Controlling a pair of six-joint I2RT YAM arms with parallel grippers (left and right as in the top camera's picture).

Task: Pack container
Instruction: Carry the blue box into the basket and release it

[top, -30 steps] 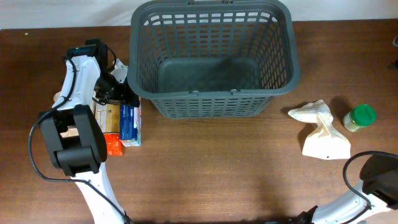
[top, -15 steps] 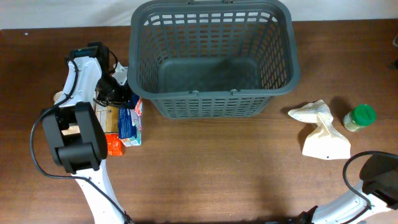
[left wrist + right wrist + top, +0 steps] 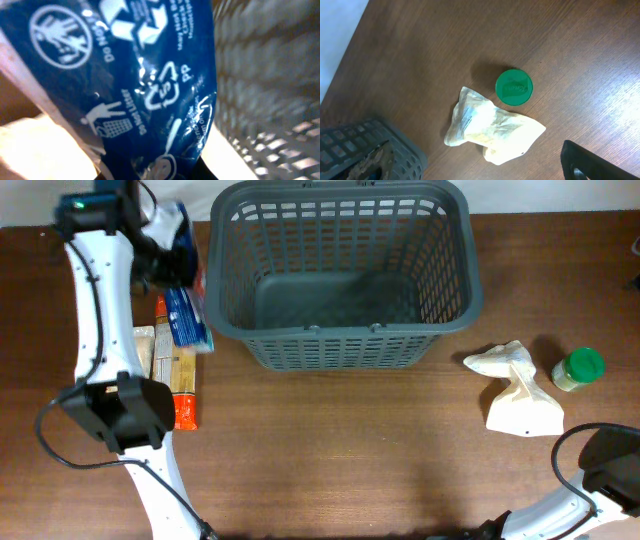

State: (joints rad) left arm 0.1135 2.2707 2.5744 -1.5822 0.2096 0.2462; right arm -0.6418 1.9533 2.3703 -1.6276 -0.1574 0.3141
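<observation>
1. Container [image 3: 340, 348] – dark grey slotted basket, upper centre of the overhead frame, standing on the tabletop [image 3: 350, 460]; nothing shows inside it.
2. Left fingers [image 3: 162, 252], upper left of the frame, are clamped on a blue packet [image 3: 186, 315]. The packet hangs just beside the container's left wall and fills the left wrist view.
3. A tan pouch and an orange packet [image 3: 185, 412] lie on the tabletop at left.
4. White pouch [image 3: 520, 395] lies right of the container, with a green-lidded jar [image 3: 580, 368] just beside it.
5. Right fingers [image 3: 585, 160] – only a dark edge shows at lower right; they are apart.
</observation>
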